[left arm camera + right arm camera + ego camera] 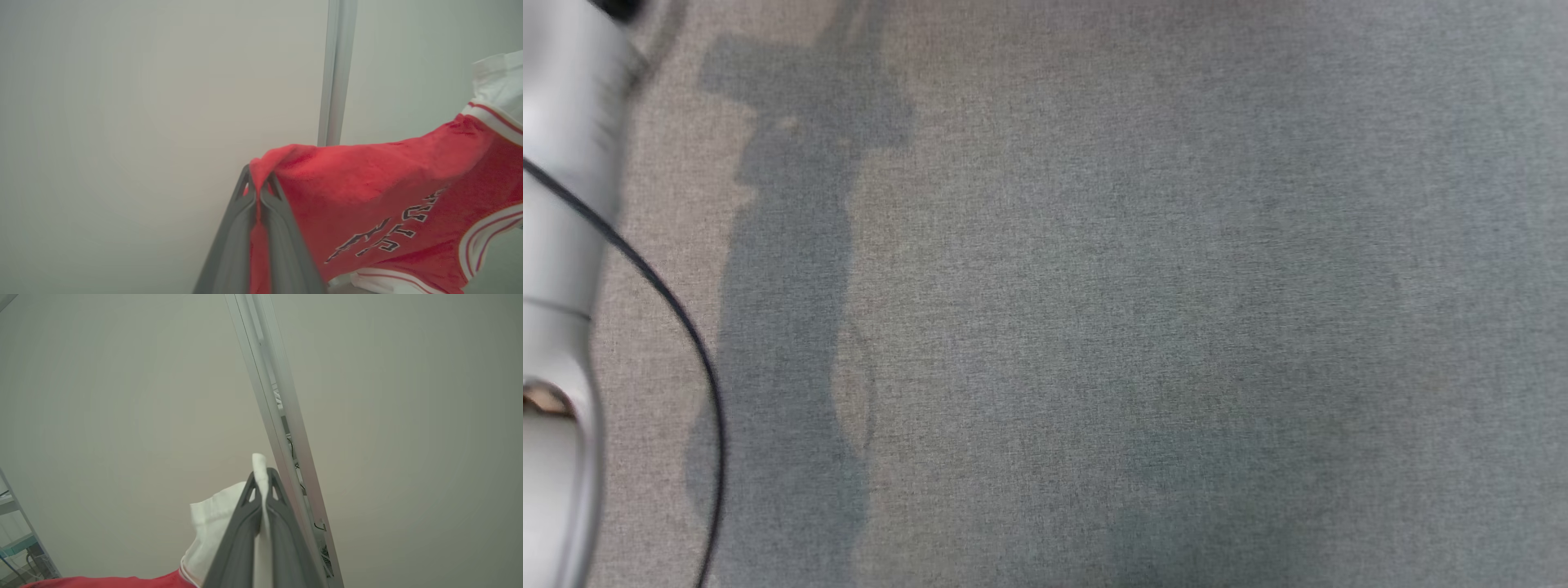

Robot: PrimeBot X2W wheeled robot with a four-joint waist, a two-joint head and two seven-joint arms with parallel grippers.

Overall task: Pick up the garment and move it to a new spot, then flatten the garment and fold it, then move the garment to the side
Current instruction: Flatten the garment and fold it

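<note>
- Left gripper (258,179): fingers pressed together with only a fold of red cloth between them. It is grasping the garment (367,192), a red jersey with white trim and dark lettering.
- Right gripper (261,477): clamped the same way, on a white strip of the jersey that pokes out just past the tips.
- Landmark is the aluminium post (336,73) on the pale wall. In the left wrist view the red pinch sits just left of the post's lower end, and the jersey spreads away to the right across it. In the right wrist view the white pinch lies just left of the post.
- Jersey hangs in front of the post, strung between the two grips. Cannot tell whether its lower hem touches anything.
- Judgement: two separate pinch points keep the cloth spread, so it can be carried and laid flat, not bunched.
- Head view: grey woven surface (1135,327), a pale forearm (560,245) and an arm's shadow (784,327). Likely the laying spot.
</note>
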